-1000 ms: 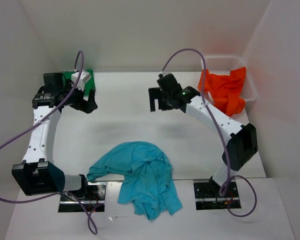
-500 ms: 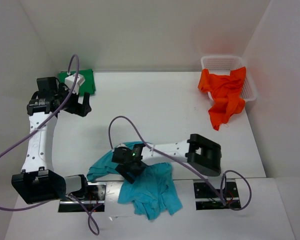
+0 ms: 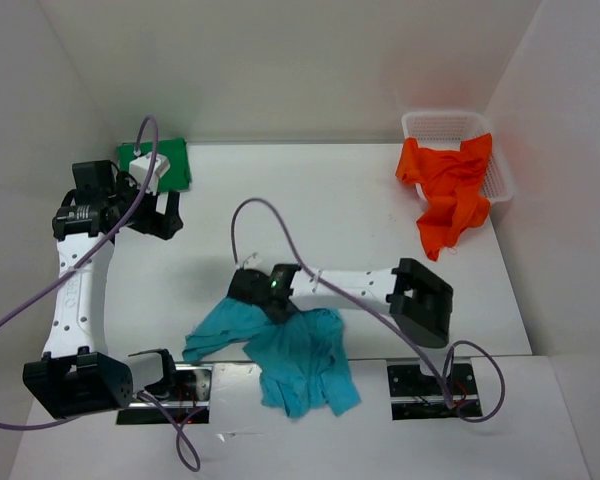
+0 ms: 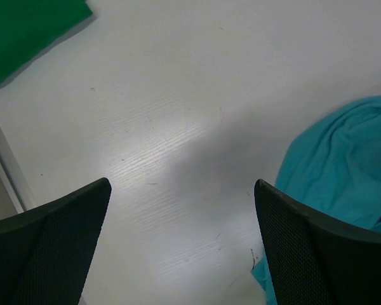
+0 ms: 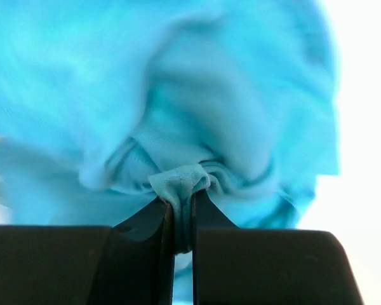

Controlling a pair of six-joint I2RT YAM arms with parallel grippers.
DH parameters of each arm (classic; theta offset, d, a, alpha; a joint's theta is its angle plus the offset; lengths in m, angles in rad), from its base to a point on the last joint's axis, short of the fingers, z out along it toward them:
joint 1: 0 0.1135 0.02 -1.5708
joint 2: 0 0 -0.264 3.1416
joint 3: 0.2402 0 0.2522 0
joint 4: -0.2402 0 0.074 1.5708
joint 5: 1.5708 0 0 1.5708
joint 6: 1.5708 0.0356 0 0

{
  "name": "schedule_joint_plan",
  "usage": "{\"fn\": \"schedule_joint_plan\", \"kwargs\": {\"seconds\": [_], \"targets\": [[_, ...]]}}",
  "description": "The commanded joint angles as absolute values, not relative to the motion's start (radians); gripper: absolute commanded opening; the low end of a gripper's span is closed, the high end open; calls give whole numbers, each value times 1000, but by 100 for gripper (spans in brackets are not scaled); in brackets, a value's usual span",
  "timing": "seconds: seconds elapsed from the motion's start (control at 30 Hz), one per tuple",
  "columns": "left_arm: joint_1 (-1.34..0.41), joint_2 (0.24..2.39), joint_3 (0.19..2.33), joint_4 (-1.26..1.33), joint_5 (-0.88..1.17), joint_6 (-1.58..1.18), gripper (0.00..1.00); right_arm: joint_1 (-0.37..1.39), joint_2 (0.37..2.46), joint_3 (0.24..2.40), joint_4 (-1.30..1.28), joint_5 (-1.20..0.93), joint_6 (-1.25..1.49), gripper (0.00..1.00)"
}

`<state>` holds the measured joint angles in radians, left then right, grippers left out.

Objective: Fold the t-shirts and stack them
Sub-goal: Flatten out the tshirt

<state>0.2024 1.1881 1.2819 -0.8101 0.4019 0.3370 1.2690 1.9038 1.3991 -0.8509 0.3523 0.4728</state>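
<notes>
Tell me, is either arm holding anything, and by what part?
The right end effector pinches a bunched fold of the turquoise t-shirt. The left end effector is open, holding nothing.

The turquoise shirt is soft matt cloth; my right fingers are matt black plastic; the table looks smooth, faintly glossy.
</notes>
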Motion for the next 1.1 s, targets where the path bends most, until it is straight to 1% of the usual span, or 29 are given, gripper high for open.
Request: {"fn": "schedule_joint_plan", "kwargs": {"seconds": [0.0,0.03,0.07,0.1,0.13,0.17,0.2,0.23,0.3,0.33,0.4,0.47,0.57,0.6,0.67,0.7,0.77,0.8,0.9,0.93,1.0,1.07], "targets": [[206,1166,1273,-808,431,334,100,1103,1763,1546,-887,502,419,0],[206,1166,1273,-808,431,334,100,1066,1763,1607,-871,502,381,0],[206,1166,1273,-808,440,334,100,1028,1772,1639,-858,491,277,6],[206,1166,1273,-818,440,334,100,1028,1784,1669,-841,474,215,28],[206,1166,1273,-818,451,334,100,1028,1828,1727,-824,462,160,68],[206,1166,1273,-818,451,334,100,1028,1865,1767,-824,471,134,96],[206,1166,1273,-818,451,334,100,1028,1906,1817,-854,512,133,100],[206,1166,1282,-818,451,334,100,1028,1984,1926,-891,529,133,100],[206,1166,1282,-828,451,334,100,1028,2008,1985,-940,543,191,100],[206,1166,1282,-839,451,334,100,1028,2008,1967,-927,543,201,100],[206,1166,1269,-850,451,345,100,1028,1935,1907,-856,503,247,100],[206,1166,1258,-871,451,392,100,1028,1846,1800,-827,482,288,100],[140,1141,1207,-904,454,483,100,1028,1743,1643,-818,443,386,100],[85,1128,1189,-904,445,535,100,1028,1726,1570,-851,434,428,100],[20,1086,1119,-904,405,570,100,1008,1704,1496,-890,405,553,100],[-59,1086,1094,-904,387,583,100,1008,1685,1414,-906,396,592,98],[-144,1072,1025,-904,348,600,100,1008,1660,1327,-926,377,690,97],[-213,1072,1005,-904,328,612,100,1008,1626,1248,-927,362,719,97],[-303,1127,970,-894,308,624,100,1008,1545,1136,-865,301,798,96],[-364,1141,969,-867,308,624,100,1008,1528,1120,-841,301,814,96],[-426,1181,945,-819,292,611,100,1008,1519,1097,-831,301,859,96],[-520,1213,905,-720,224,571,100,994,1519,1059,-793,258,891,96]]}}
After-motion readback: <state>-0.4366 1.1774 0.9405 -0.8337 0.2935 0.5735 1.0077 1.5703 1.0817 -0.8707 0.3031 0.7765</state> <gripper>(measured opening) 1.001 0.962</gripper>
